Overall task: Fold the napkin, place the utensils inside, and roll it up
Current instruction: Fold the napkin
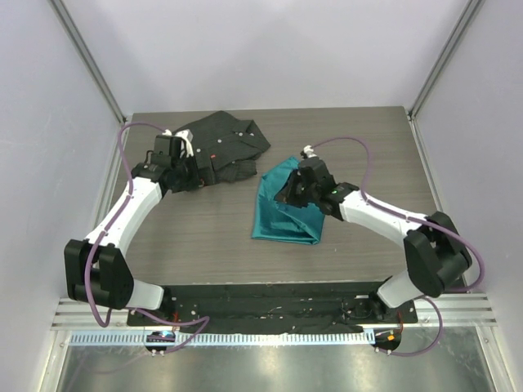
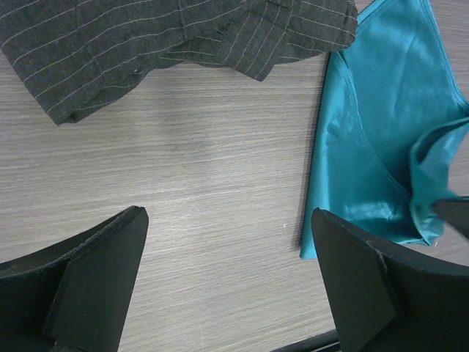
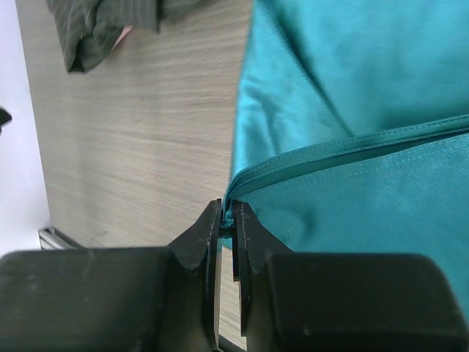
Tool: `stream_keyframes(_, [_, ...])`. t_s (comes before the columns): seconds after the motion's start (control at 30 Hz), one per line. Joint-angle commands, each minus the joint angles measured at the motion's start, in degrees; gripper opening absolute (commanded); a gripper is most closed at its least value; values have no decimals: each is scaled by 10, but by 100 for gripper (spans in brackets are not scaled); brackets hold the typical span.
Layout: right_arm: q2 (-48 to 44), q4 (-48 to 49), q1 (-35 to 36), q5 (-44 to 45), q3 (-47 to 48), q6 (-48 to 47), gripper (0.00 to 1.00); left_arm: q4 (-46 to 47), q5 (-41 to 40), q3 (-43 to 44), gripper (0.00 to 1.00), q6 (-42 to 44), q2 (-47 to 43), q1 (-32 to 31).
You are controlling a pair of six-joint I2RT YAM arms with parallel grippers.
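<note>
Grey wood-grain desk (image 1: pixel 204 237), pale walls around.

Top view: teal napkin (image 1: pixel 282 216) lay partly folded right of centre, its far corner just beside the black shirt (image 1: pixel 229 143). My right tool (image 1: pixel 296 192) sat over the napkin. My left tool (image 1: pixel 176 159) hung at the shirt's left end.

Left wrist: tool fingers (image 2: pixel 102 257) were spread wide above bare desk, napkin to their right.

Right wrist: tool pinched the napkin's hemmed edge, with a fold raised off the layer beneath.

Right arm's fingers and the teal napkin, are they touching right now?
Touching. The right wrist view shows the right fingers pinched shut on the hemmed edge of the napkin, with cloth caught between their tips.
</note>
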Motion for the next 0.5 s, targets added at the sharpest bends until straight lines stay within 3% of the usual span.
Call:
stream_keyframes(0.0, [41,47,31,9,39,0,1,22,17,0,100,-7,-4,-1])
stream_keyframes(0.17, [101,49,59,6,69,-13,1,23,31,1,100,-24,2,-1])
stream_keyframes(0.47, [122,23,110,34,78,-30,1,47,54,-32,100,-69,-7,-1])
